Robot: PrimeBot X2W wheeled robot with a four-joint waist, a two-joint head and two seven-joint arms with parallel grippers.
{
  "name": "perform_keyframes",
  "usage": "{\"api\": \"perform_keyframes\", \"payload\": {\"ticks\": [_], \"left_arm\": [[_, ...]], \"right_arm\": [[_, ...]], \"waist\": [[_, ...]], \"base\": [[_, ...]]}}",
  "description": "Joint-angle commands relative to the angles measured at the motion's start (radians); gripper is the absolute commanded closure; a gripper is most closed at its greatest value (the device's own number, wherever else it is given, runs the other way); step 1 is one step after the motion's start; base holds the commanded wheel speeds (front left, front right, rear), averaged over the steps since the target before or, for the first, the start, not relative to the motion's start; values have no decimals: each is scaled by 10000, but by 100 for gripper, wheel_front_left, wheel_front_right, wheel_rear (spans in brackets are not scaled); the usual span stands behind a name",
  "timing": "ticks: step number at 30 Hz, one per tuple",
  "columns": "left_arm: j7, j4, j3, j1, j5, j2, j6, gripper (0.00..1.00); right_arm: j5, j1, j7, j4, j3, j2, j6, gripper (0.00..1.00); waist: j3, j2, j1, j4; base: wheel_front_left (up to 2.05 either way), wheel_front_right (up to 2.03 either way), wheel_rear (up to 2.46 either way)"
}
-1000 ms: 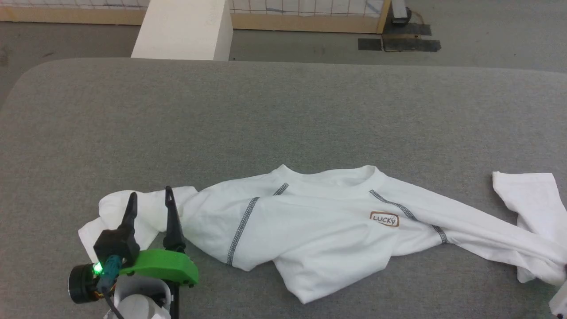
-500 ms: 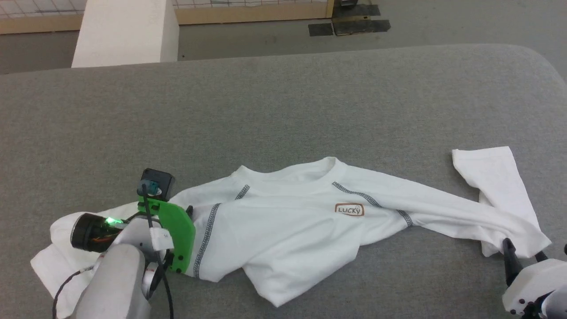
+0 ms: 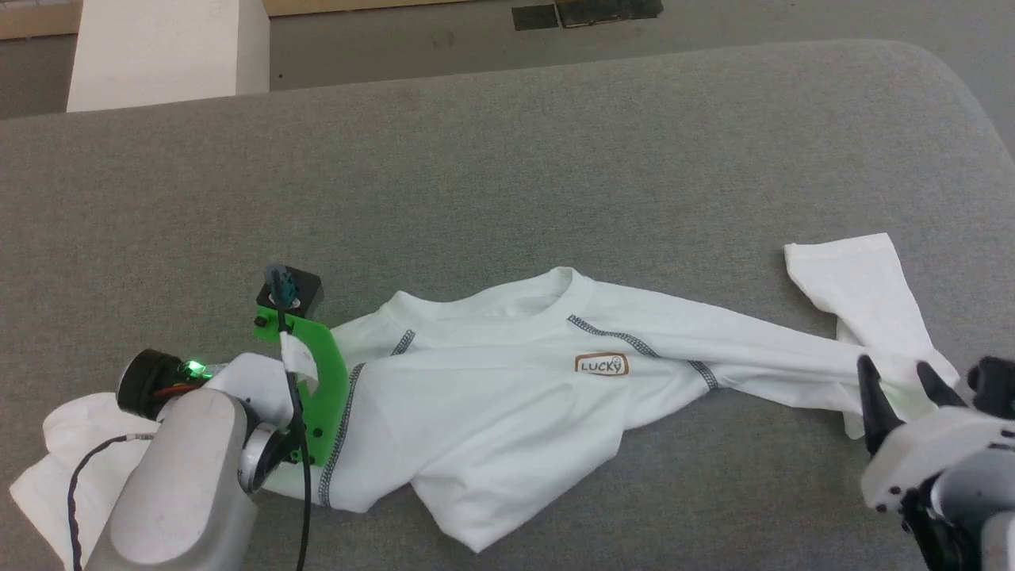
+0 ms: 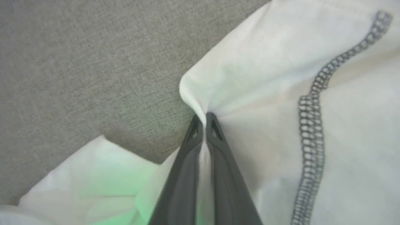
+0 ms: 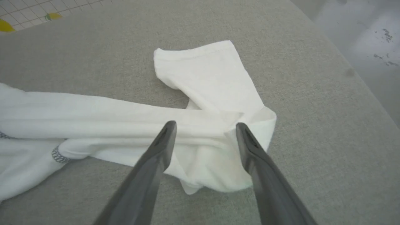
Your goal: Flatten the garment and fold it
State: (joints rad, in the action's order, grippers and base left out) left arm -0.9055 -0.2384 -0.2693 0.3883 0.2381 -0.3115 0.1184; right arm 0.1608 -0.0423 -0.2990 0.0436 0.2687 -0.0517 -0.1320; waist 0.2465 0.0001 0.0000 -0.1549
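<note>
My left fingers [image 4: 213, 132] are pinched tight on a fold of the shirt [image 3: 492, 412], grey stitching [image 4: 307, 125] just to their right. My right fingers [image 5: 163, 139] are spread wide over the doubled-back sleeve [image 5: 206, 81], with grey bench [image 3: 507, 159] beyond the tips.

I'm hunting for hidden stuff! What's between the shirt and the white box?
Nothing hidden. In the head view, the stretch from the shirt up to the box is bare grey table; the box stands beyond its far edge.
</note>
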Motion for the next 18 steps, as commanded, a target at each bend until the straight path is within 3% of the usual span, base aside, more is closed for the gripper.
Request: {"api": "perform_keyframes", "payload": {"ticks": [1,7,18], "left_arm": [[-202,-167,-254,-654,159,-77,91,100],[418,569,-501,-684,364,-245,107,100],[1143,586,-958,-198,582,-196,116,100]], "right_arm": [[-233,-394,-15,-327,-453,-48,13,0],[-435,-1314,-251,-477,-2349,-1050,13,0],[341,-3639,-2445,2132,-5316,-2619,13,0]], "waist": [[32,-1,0,75],[184,-1,0,514],[697,-1,0,1311]], "base": [[0,0,0],[0,0,0],[0,0,0]]}}
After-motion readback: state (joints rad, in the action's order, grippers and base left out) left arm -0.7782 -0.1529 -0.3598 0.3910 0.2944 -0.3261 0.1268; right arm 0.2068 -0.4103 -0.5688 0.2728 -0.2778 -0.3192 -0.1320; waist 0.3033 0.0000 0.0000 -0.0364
